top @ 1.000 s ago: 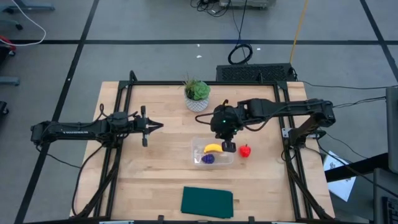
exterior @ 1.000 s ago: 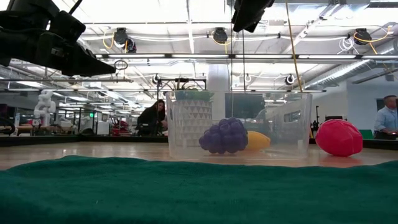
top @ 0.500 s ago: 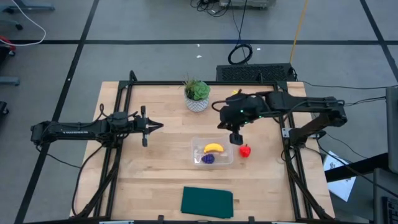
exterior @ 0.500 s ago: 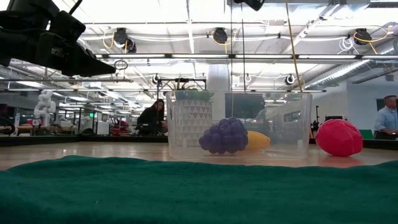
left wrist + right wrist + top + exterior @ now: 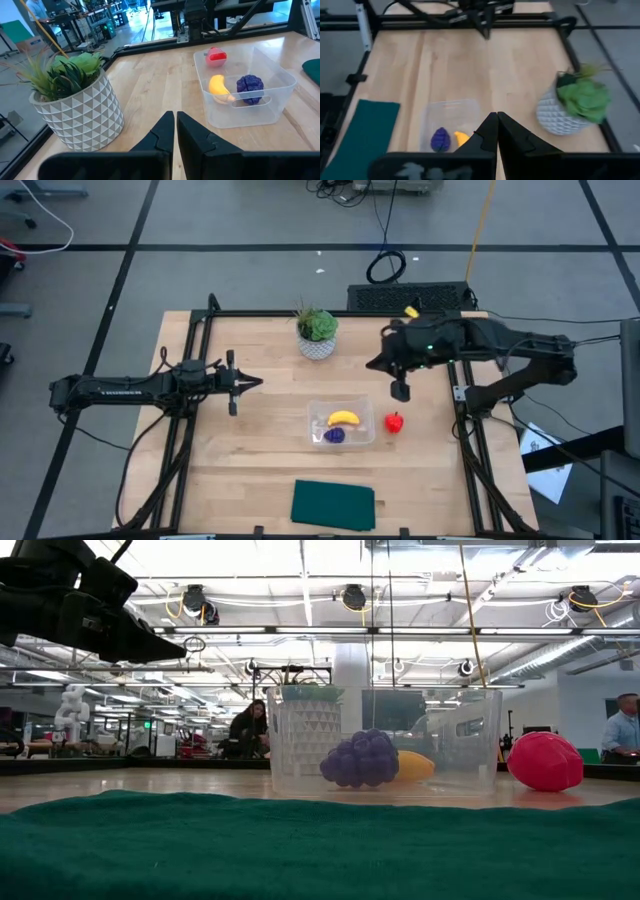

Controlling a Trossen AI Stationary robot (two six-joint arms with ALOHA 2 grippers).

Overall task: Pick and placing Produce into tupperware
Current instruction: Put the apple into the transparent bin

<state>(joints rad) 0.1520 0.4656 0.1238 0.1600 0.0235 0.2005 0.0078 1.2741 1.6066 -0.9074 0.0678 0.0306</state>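
Note:
The clear tupperware [image 5: 342,423] stands on the wooden table and holds the yellow banana [image 5: 343,418] and the dark purple item [image 5: 334,435]; both also show in the left wrist view [image 5: 220,88] [image 5: 250,86]. The red fruit with green top [image 5: 395,422] lies on the table just right of the tupperware. My right gripper [image 5: 400,391] is shut and empty, raised above the table, to the far right of the tupperware. My left gripper [image 5: 255,383] is shut and empty at the table's left.
A green plant in a white pot [image 5: 317,335] stands at the table's far edge. A dark green cloth [image 5: 333,505] lies flat near the front edge. Black frame rails [image 5: 190,360] run along the table's left and right sides.
My right gripper has risen from over the tupperware's right end and gone toward the table's right and far edges, leaving the low view. The banana, the purple item and the red fruit stay where they were.

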